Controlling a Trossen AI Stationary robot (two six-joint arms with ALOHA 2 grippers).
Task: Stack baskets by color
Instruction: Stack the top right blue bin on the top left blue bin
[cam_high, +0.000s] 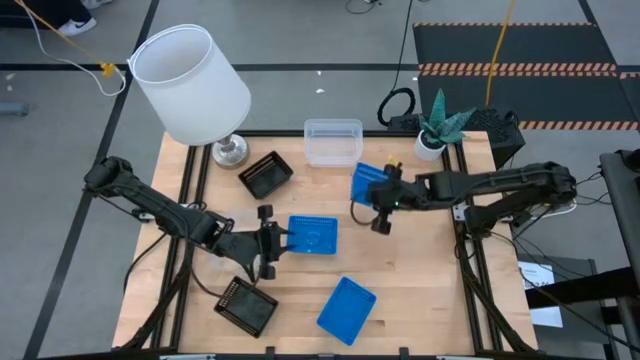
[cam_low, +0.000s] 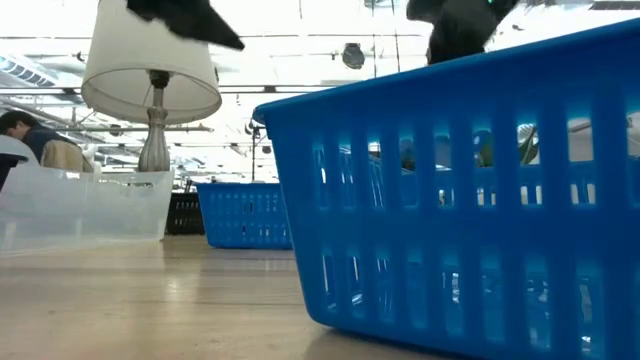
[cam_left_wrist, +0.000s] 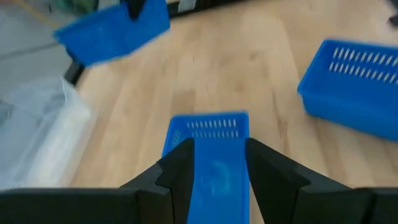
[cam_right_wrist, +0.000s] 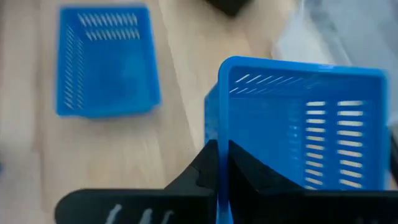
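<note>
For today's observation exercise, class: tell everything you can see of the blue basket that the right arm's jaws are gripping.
The blue basket is a small, shallow rectangular tub of bright blue plastic, with slotted walls and a solid bottom. The right gripper has its jaws shut on one wall's rim. The basket hangs tilted near the table's far side, close to the clear basket. It looks empty. Whether it still touches the table cannot be told.

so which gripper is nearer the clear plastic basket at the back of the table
Right. The right gripper, shut on a blue plastic basket's rim, sits just beside the clear plastic basket. The left gripper, at the middle blue perforated basket, is farther forward.
</note>
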